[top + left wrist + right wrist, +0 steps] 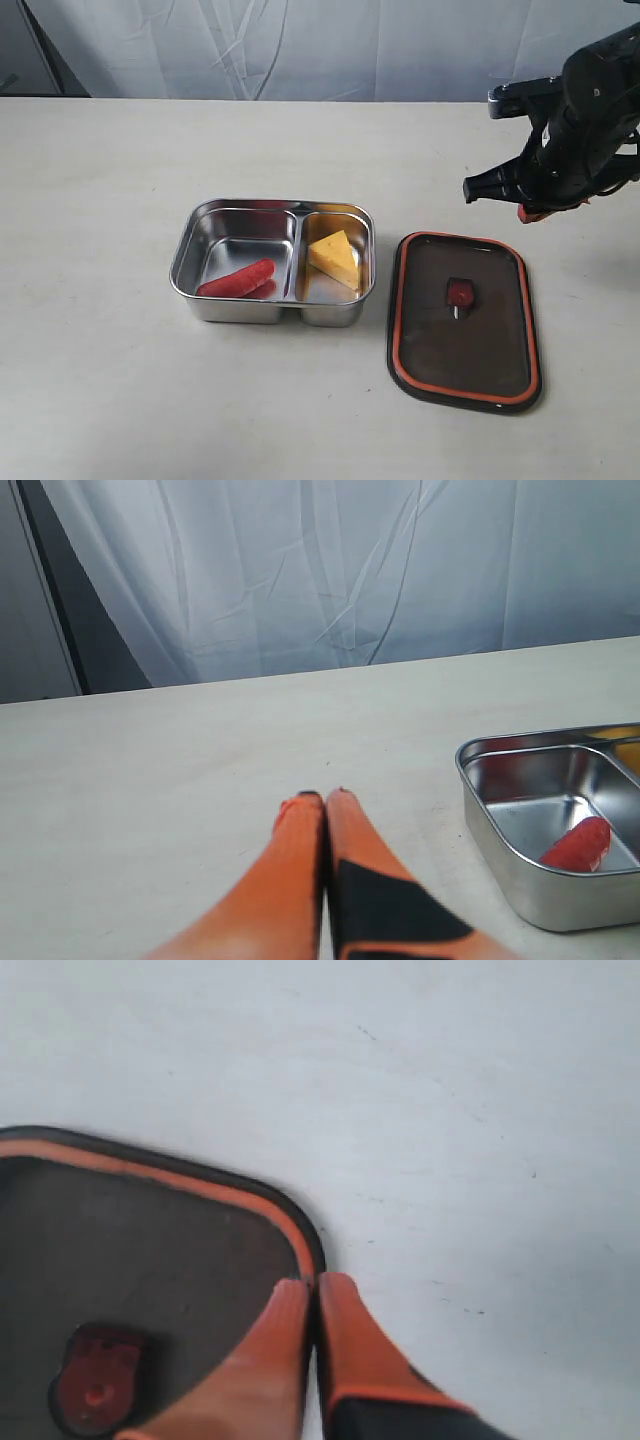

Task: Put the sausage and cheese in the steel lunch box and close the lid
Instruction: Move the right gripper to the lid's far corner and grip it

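The steel lunch box [188, 262] stands open mid-table. Its left compartment holds the red sausage [237, 279], its right one the yellow cheese [336, 256]. To the right of the box the dark lid [500, 350] lies flat, orange seal up, with its red valve tab [460, 294] at centre. My right gripper [527, 212] hangs shut and empty above the lid's far right corner; in the right wrist view its tips [313, 1283] sit over the lid rim [250, 1205]. My left gripper [324, 797] is shut and empty, well away from the box [500, 855], where the sausage's end [580, 844] shows.
A pale, bare tabletop [110, 380] surrounds the box and lid. A white cloth backdrop [300, 45] hangs behind the table's far edge. The left arm is out of the exterior view.
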`<action>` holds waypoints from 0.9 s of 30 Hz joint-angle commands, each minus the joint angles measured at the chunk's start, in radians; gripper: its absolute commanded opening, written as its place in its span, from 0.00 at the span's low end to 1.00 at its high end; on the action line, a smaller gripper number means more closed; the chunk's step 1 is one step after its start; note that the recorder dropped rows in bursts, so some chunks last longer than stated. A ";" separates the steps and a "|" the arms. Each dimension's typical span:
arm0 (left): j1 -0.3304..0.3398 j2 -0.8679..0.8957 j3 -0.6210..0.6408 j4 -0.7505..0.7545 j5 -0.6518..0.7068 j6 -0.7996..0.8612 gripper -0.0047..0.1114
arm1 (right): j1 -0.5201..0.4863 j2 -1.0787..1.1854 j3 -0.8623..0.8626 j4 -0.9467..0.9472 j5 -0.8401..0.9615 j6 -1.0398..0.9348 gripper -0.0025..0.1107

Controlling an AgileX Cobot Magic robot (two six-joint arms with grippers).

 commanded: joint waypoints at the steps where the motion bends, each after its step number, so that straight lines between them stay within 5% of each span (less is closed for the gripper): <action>1: -0.007 -0.007 0.003 0.000 -0.005 0.001 0.04 | -0.007 -0.006 0.000 -0.007 -0.019 -0.001 0.06; 5: -0.007 -0.007 0.003 0.000 -0.005 0.001 0.04 | -0.007 0.004 0.000 0.006 0.012 -0.083 0.06; 10: -0.007 -0.007 0.003 0.000 -0.005 0.001 0.04 | -0.007 0.075 0.000 0.055 0.052 -0.159 0.45; 27: -0.007 -0.007 0.003 0.000 -0.005 0.001 0.04 | -0.042 0.163 -0.051 0.027 0.014 -0.160 0.45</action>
